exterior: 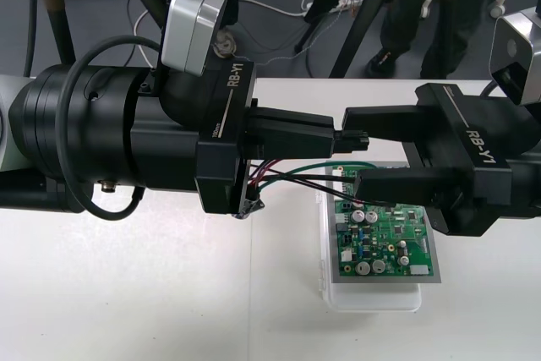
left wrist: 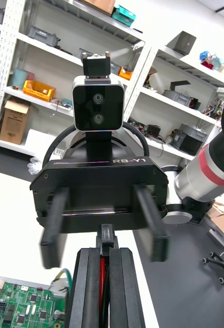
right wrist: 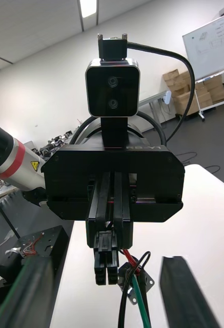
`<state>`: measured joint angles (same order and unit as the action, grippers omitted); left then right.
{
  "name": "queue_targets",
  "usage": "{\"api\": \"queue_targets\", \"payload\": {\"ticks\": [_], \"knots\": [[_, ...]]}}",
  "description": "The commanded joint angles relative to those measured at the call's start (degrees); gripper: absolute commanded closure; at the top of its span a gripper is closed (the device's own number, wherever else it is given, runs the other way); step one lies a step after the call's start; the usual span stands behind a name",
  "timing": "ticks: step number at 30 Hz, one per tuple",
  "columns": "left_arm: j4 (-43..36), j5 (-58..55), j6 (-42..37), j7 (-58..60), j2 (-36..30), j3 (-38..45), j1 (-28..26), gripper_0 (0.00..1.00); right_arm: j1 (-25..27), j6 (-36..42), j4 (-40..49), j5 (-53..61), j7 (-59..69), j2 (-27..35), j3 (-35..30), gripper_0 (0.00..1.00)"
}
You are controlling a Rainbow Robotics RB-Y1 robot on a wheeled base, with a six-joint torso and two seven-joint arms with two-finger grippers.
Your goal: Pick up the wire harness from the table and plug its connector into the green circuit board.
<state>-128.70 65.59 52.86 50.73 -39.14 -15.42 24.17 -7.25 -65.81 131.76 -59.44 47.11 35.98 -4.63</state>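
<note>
Left gripper (exterior: pixel 334 134) pinches harness (exterior: pixel 287 173) so its plug (exterior: pixel 352 137) juts out. Right gripper (exterior: pixel 353 151), wide, brackets plug, likely for regrasp.

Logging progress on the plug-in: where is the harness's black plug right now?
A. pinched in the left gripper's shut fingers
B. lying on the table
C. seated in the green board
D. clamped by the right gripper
A: the left gripper is shut on the plug, its wires trailing back underneath, while the right gripper faces it with fingers open.

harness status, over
left gripper shut on plug, beyond green board's far edge. right gripper open, facing it, over the board. wires and socket hang below.
</note>
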Motion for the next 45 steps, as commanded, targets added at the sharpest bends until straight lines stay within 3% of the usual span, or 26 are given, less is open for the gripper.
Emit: {"api": "queue_targets", "payload": {"ticks": [1, 9, 21, 35, 45], "knots": [[-1.6, 0.1, -2.8, -2.0, 0.7, -0.7, -0.3, 1.00, -1.5, 0.7, 1.4, 0.6, -1.7, -1.0, 0.8, 0.14], [-1.6, 0.0, -2.8, -2.3, 0.6, -0.7, -0.3, 1.00, -1.4, 0.7, 1.4, -0.9, -1.5, -0.2, 0.5, 0.00], [-0.3, -0.2, -2.8, -7.1, -1.7, -0.7, -0.5, 1.00, -0.9, -1.8, 1.4, -5.6, -0.4, 6.4, -4.1, 0.00], [1.4, 0.3, -2.7, -15.3, -2.1, -0.7, -5.2, 1.00, -0.9, -24.2, -5.6, -9.0, 0.0, 9.5, -14.7, 0.00], [2.5, 2.1, -2.7, -21.5, -1.6, -0.7, -10.6, 1.00, -0.6, -24.2, -5.6, -15.4, 0.2, 11.5, -17.7, 0.00]]}}
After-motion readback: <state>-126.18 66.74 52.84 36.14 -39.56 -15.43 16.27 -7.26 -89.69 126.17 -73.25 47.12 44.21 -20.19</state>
